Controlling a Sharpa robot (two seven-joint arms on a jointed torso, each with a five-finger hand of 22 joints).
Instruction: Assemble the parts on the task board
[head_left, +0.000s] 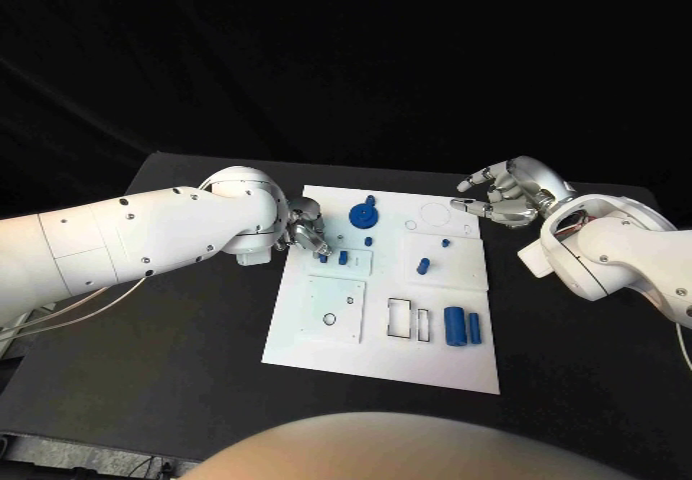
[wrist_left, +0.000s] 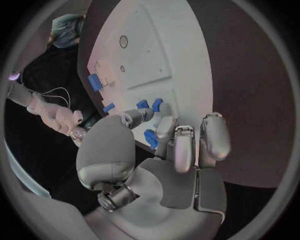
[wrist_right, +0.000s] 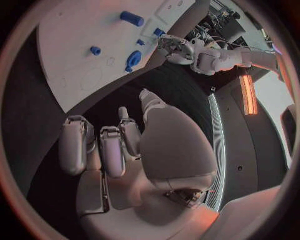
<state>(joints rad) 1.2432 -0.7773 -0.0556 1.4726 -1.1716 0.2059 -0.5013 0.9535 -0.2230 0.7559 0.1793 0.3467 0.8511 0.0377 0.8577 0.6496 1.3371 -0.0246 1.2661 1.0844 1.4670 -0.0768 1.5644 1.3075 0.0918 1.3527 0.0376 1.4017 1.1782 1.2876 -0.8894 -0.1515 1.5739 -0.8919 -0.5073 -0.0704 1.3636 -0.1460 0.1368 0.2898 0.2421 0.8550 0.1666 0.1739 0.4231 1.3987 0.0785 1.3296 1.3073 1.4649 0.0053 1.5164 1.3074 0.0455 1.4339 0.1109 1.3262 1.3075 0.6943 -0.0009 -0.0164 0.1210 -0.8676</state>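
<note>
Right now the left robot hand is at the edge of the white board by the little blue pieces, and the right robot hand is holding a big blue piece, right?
Not quite. The right robot hand holds nothing; the head view shows it open, beside the white board. The rest is right: the left robot hand is at the board's edge by the little blue pieces.

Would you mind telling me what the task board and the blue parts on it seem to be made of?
Task board: probably rigid plastic, matte white, flat, with clean cut-outs. Blue parts: likely moulded or printed plastic, uniformly blue with a slight sheen. Neither can be confirmed.
</note>
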